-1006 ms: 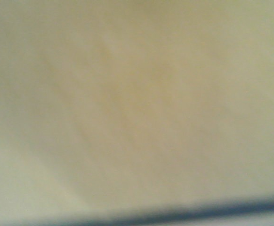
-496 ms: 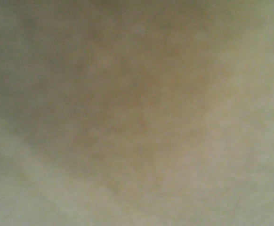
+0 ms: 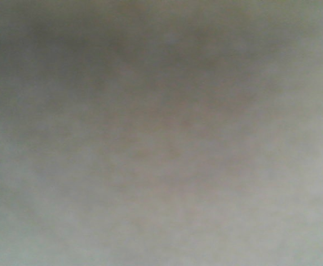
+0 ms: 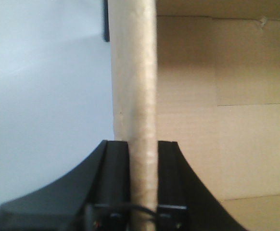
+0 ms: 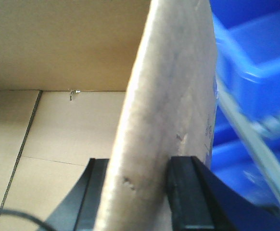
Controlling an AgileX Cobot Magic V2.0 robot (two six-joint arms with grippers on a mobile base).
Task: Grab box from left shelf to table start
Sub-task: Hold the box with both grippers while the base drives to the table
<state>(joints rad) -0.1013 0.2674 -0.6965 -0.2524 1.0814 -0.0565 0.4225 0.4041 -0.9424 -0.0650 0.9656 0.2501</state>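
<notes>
The brown cardboard box (image 3: pixel 167 144) fills the whole front view as a blurred tan surface, very close to the lens. In the left wrist view my left gripper (image 4: pixel 143 180) is shut on the box's left wall (image 4: pixel 133 77), one black finger on each face, with the box's inside (image 4: pixel 226 106) to the right. In the right wrist view my right gripper (image 5: pixel 138 192) is shut on the box's right wall (image 5: pixel 171 86), with the inside (image 5: pixel 48 125) to the left. The left shelf is out of view.
Blue plastic bins (image 5: pixel 260 72) stand just right of the box's right wall, with a pale rail (image 5: pixel 246 130) running past them. A plain pale wall (image 4: pixel 44 96) lies left of the box's left wall.
In the front view the cardboard has darkened from pale yellow to grey-brown, and the dark band along the bottom edge has gone, so the box now covers the whole view.
</notes>
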